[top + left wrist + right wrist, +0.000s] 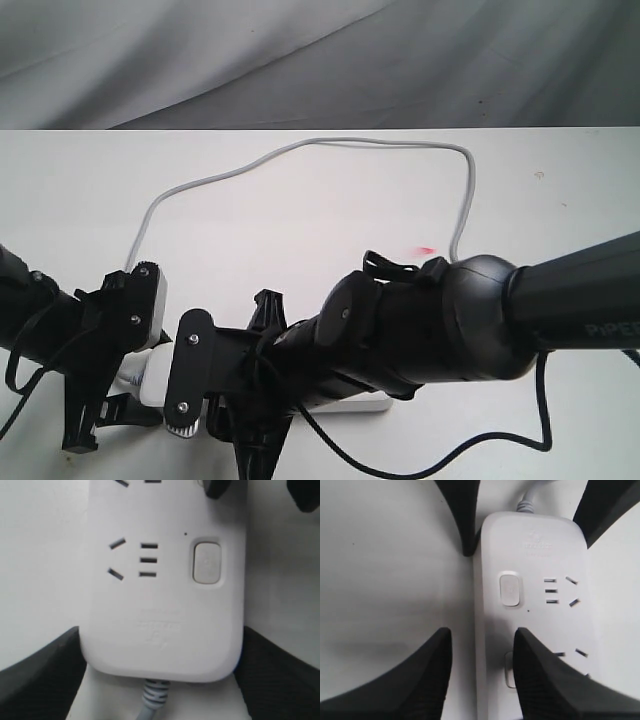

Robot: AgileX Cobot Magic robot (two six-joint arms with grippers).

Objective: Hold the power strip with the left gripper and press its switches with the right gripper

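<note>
Lying flat on white counter (560, 190): long white rounded-corner plastic power strip (160, 610), grey cord (300, 150) looping across counter behind. Slim black left gripper (161, 630) at cord end, fingers (45, 675) pinching strip, one against each long side. Bulky glossy black right gripper (482, 632) above strip, fingers (540, 680) spread: one over second small white rounded-rectangle switch (509, 672), partly hiding it, contact unclear; other over bare counter beside strip. End switch (206, 562) uncovered.

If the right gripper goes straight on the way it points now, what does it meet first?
Probably the power strip: one finger of the right gripper hangs over its second switch, the other beside the strip over the table. Its height above is unclear.
</note>
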